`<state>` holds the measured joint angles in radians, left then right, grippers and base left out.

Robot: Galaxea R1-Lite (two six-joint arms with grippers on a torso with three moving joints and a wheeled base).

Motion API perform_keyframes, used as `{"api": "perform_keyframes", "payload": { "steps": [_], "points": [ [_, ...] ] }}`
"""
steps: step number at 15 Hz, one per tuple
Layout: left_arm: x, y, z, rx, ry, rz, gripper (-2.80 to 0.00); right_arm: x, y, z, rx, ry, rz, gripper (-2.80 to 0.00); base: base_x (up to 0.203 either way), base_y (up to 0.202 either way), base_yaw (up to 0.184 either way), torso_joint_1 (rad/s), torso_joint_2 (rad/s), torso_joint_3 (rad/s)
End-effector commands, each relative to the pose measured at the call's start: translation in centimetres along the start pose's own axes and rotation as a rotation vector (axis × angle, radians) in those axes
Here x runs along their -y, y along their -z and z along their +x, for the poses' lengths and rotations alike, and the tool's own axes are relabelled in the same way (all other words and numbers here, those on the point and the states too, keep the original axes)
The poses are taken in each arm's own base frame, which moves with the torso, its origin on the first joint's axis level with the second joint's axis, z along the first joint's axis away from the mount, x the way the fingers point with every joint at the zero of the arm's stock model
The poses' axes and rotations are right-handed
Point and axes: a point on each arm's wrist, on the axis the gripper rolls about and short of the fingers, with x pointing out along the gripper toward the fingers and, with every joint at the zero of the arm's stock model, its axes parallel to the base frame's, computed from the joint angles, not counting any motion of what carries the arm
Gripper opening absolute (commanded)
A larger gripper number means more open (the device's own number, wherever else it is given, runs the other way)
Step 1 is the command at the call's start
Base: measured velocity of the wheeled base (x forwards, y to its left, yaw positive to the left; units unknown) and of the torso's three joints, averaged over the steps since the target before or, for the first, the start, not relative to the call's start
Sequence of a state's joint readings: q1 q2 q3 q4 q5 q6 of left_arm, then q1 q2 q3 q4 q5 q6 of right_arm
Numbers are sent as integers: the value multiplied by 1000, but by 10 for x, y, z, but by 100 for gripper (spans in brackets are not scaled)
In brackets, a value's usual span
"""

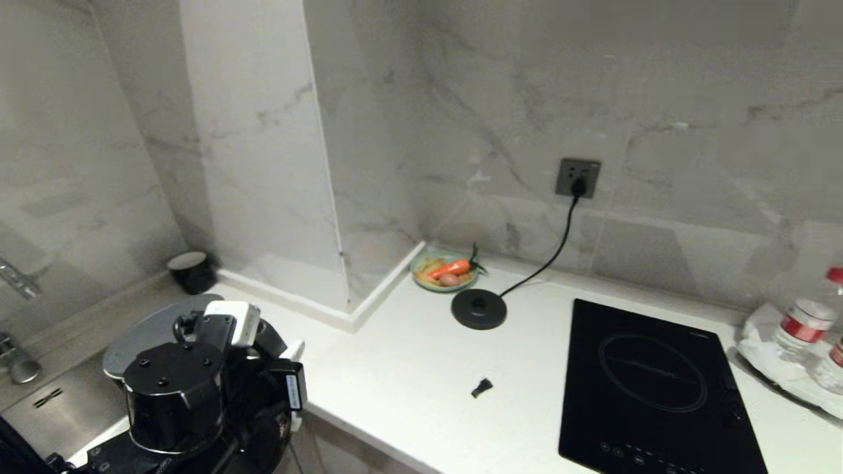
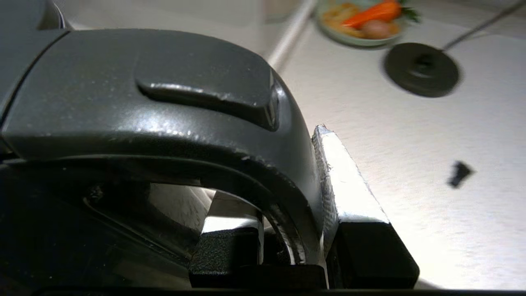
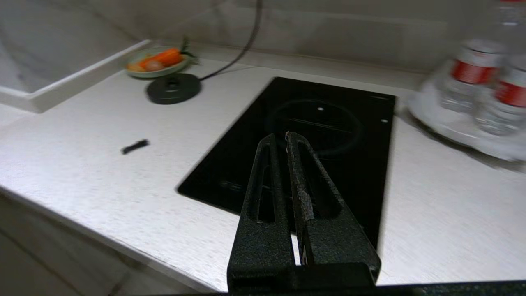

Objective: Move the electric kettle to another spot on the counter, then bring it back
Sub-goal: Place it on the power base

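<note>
My left gripper [image 2: 287, 197] is clamped on the handle of the electric kettle [image 1: 174, 395], held at the surface's [image 1: 408, 368] front left corner, well apart from the round base disc [image 1: 479, 308]. My right gripper [image 3: 283, 144], fingers pressed together, is held up in front of the cooktop [image 3: 328, 123].

one kettle [image 1: 174, 395], one base disc [image 1: 479, 309], two bottles [image 1: 807, 322]

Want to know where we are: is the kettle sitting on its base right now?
Off. The base disc lies bare by the plate, while the electric kettle is held by the left gripper near the sink.
</note>
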<state>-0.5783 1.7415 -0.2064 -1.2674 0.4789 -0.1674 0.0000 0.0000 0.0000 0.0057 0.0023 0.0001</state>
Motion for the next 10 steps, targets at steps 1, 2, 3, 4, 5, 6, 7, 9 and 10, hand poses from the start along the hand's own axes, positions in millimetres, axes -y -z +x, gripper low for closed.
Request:
{"api": "perform_keyframes", "payload": {
  "steps": [1, 2, 3, 4, 5, 6, 7, 9, 10],
  "points": [
    [0, -1, 0, 8, -1, -5, -280, 0, 0, 0, -2, -1, 0, -280, 1, 7, -176, 2, 2, 2],
    [0, -1, 0, 8, -1, -5, -280, 0, 0, 0, -2, -1, 0, -280, 2, 8, -172, -2, -2, 3],
    [0, -1, 0, 8, -1, -5, -280, 0, 0, 0, -2, -1, 0, -280, 2, 11, -175, 2, 2, 1],
    [0, -1, 0, 8, -1, -5, -280, 0, 0, 0, -2, -1, 0, -280, 4, 4, -175, -3, 2, 1],
    [0, -1, 0, 8, -1, -5, -280, 0, 0, 0, -2, -1, 0, -280, 3, 11, -176, 2, 2, 7],
    [0, -1, 0, 8, -1, -5, -280, 0, 0, 0, -2, -1, 0, -280, 5, 7, -176, 3, 2, 2],
    [0, -1, 0, 8, -1, -5, -280, 0, 0, 0, -2, -1, 0, -280, 8, 3, -143, 2, 2, 2],
    [0, 0, 0, 5, -1, -5, -280, 0, 0, 0, -2, -1, 0, -280, 3, -3, -50, -1, 4, 3],
    [0, 0, 0, 5, -1, -5, -280, 0, 0, 0, -2, -1, 0, -280, 0, 0, 0, 0, 0, 0]
  ]
}}
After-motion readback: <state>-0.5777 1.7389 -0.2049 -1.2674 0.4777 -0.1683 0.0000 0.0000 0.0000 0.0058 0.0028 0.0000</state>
